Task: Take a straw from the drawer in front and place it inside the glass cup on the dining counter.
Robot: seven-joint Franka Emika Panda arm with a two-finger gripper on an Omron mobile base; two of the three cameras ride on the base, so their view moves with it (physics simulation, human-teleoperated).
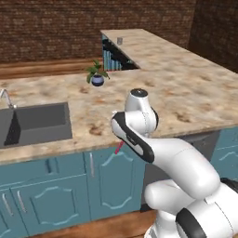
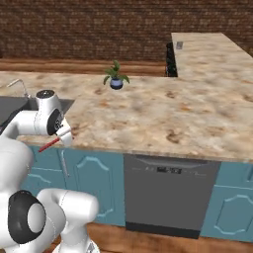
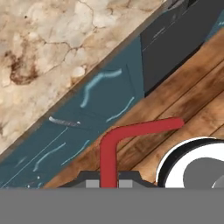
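— Brick walls close off the back of the kitchen, right? What sits in front of them?

— A marbled stone countertop (image 1: pixel 186 102) over teal cabinet doors (image 1: pixel 109 181), with a dark sink (image 1: pixel 37 122) and faucet (image 1: pixel 6 97) at its left end. A small potted plant (image 2: pixel 116 75) stands on the stone near the back. A dark dishwasher front (image 2: pixel 170 193) sits below the top in the right base view.

— And the dining counter?

— The dining counter (image 1: pixel 144 46) runs away toward the far wall, and the glass cup (image 1: pixel 120 41) stands near its far end, well apart from the arm.

— Where is the straw?

— The straw (image 3: pixel 114 144) is in the gripper (image 3: pixel 108 183). In the hand view its red stem rises from between the two finger tips, then bends and runs off to the right over the wooden floor (image 3: pixel 183 109). In the base views a short red length pokes out beside the hand, in front of the cabinet fronts and just below the countertop's edge.

— So the jaws are clamped?

— Yes, pinched tight on the straw's stem.

— Is the drawer visible?

— I cannot tell it apart among the teal fronts.
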